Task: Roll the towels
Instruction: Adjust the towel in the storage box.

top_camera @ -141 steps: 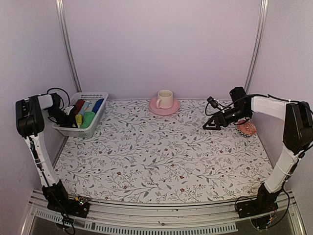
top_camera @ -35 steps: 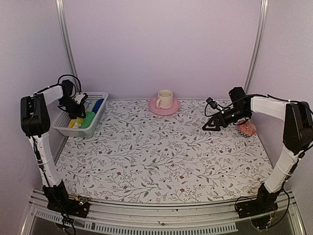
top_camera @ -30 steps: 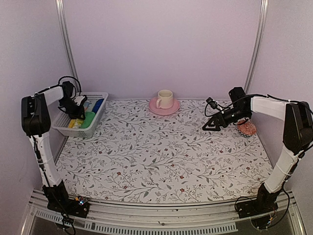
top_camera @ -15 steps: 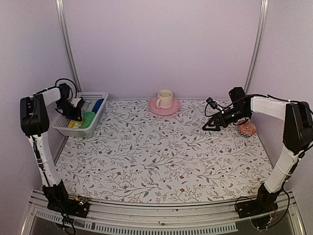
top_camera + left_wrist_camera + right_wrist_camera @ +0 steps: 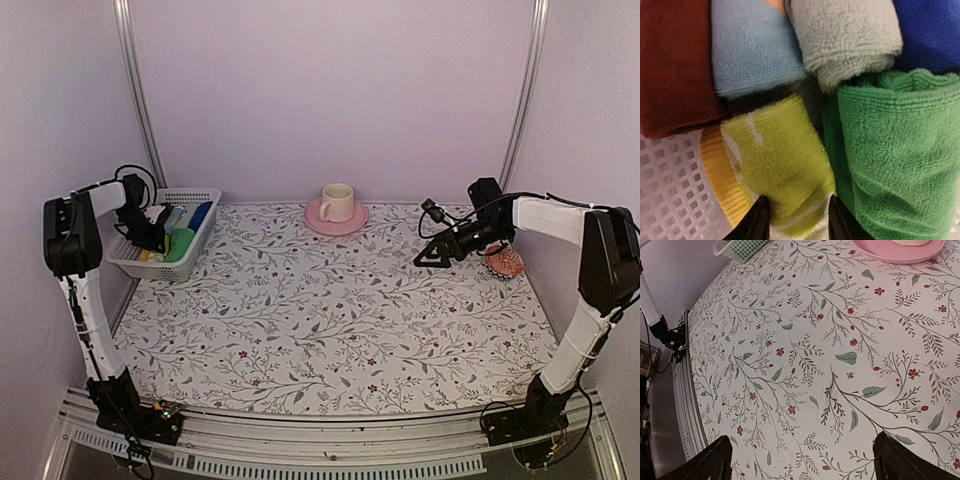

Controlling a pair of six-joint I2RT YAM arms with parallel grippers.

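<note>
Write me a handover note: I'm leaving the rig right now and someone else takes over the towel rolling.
Left pincer: down in the basket, straddling one end of the yellow-green towel; whether it grips is unclear.
Right pincer: open, empty, hovering over the right side of the table.
Towels: the yellow-green towel and the green towel lie side by side in the basket, bundled among other cloth rolls.
Done: both towels are rolled and in the basket.
Left: at most straighten them in the basket.
</note>
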